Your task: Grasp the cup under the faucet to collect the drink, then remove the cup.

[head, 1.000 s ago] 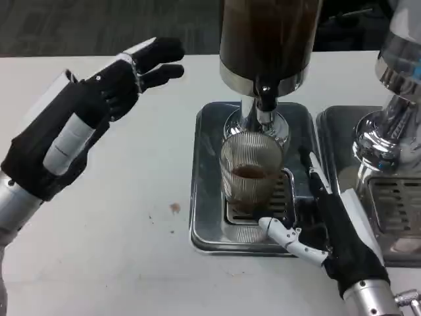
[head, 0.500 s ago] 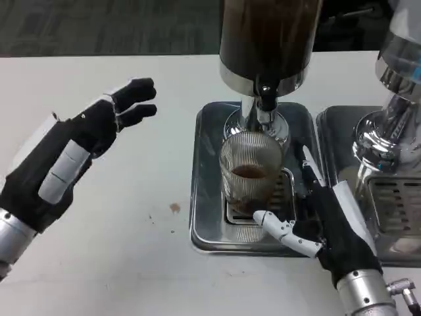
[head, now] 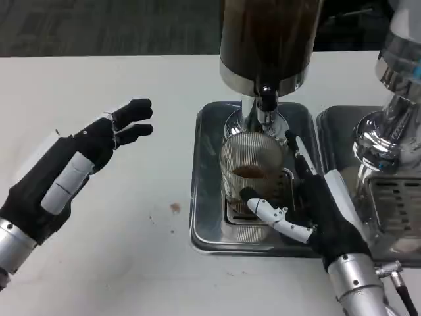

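Right hand point(head: 314, 209) is held above the metal drip tray point(head: 207, 164), open beside the ribbed glass cup point(head: 250, 172): its thumb crosses the front of the cup low down, and its fingers point(head: 299, 153) reach up along the cup's right side. It has not yet gripped the glass. That cup stands upright on the tray's grate, right under the black faucet point(head: 266, 99) of the tall dark drink dispenser point(head: 268, 39), with a little brown drink in its bottom. Left hand point(head: 79, 161) hovers well off to the left above the white surface point(head: 99, 250), holding nothing, fingers stretched out and apart, pointing toward the dispenser. Beside the tray on the right stands a second chrome dispenser point(head: 395, 125) on a tray of its own.
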`<state>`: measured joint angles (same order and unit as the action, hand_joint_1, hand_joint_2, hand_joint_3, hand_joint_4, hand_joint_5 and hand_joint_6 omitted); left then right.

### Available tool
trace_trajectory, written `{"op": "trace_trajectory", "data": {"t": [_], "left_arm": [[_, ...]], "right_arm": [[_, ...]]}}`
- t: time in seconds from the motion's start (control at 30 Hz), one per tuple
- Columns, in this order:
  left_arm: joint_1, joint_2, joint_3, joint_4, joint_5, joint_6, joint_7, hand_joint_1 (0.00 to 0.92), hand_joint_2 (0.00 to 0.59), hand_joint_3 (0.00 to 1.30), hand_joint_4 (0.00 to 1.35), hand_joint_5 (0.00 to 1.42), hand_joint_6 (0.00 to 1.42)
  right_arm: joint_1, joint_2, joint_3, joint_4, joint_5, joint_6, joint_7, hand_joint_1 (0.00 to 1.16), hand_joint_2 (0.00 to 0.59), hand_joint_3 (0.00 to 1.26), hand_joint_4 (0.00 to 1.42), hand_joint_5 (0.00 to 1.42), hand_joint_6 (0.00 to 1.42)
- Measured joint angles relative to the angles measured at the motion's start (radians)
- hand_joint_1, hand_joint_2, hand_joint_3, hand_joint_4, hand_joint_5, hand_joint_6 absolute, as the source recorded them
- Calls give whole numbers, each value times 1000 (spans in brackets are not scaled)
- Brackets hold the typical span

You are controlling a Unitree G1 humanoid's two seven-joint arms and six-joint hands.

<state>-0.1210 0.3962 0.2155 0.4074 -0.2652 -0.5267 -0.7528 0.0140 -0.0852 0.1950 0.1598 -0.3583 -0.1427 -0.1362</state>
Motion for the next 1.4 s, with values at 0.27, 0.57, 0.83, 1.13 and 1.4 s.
{"op": "trace_trajectory", "data": {"t": [0.27,0.57,0.83,1.13,1.4], "left_arm": [[7,2,-1,23,7,-3,8,0,95,187,134,167,105],[11,17,-3,48,32,-2,13,0,96,197,150,173,105],[11,24,-2,68,34,-2,16,0,100,210,167,178,105],[11,34,-1,88,34,-2,16,0,92,239,193,193,129],[11,39,-1,97,35,-2,17,0,91,258,213,203,138]], "right_arm": [[-46,12,-4,72,9,-27,-16,641,227,0,0,0,0],[-105,38,-14,186,39,-104,-27,633,222,0,0,0,0],[-135,58,-26,307,68,-213,-49,638,218,0,0,0,0],[-156,73,-28,366,70,-270,-65,674,213,0,0,5,104],[-176,83,-28,438,67,-330,-103,707,205,0,35,133,211]]}}
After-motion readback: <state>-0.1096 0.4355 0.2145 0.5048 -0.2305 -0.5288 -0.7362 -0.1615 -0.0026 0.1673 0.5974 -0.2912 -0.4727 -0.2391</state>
